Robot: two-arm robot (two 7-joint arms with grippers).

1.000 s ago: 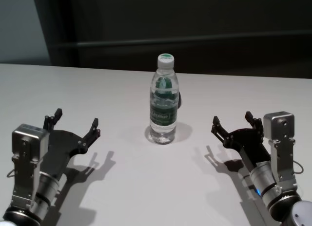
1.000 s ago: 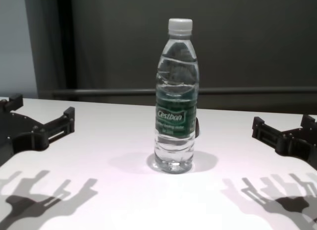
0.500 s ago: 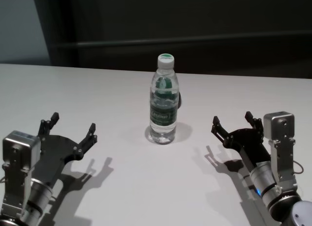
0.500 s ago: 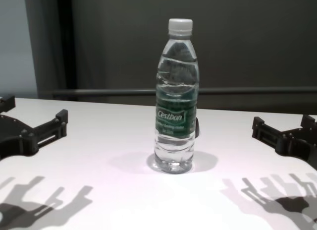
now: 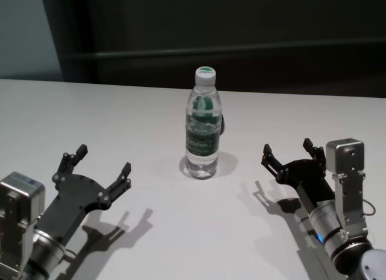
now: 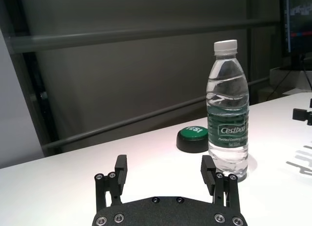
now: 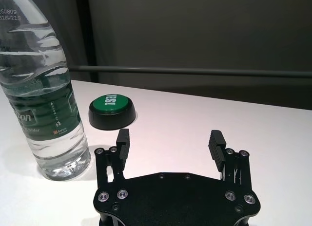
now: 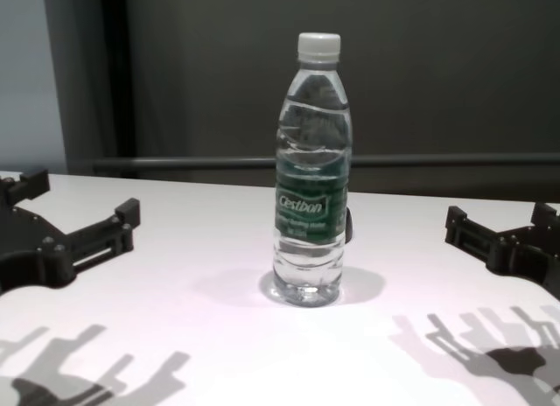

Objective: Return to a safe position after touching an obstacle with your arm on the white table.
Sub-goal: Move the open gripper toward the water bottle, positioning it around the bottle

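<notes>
1. We see the water bottle (image 5: 202,123) standing upright near the middle of the white desk (image 5: 120,111), its white cap (image 5: 205,73) screwed on and its dark green "Cestbon" label (image 8: 311,207) facing the chest view.
2. Our left claw (image 5: 101,169) hovers above the desk on the near left, well apart from the bottle, with its fingers spread wide and nothing between them.
3. In the left wrist view that same claw (image 6: 166,170) is released, and the bottle (image 6: 228,110) stands beyond it, off to one side of the gap rather than inside it.
4. Our right claw (image 5: 288,151) sits on the near right of the desk, also well apart from the bottle, its fingers parted and empty.
5. The right wrist view shows this claw (image 7: 169,142) released, with the bottle (image 7: 41,84) near it but not touching.
6. A round black-based button with a green top (image 7: 112,111) lies on the desk just behind the bottle; from the head view only a dark sliver of it (image 5: 222,124) shows past the bottle's side.
7. Both claws cast hard shadows on the desk beneath them, and the bottle stands between the 2 arms, touched by neither.
</notes>
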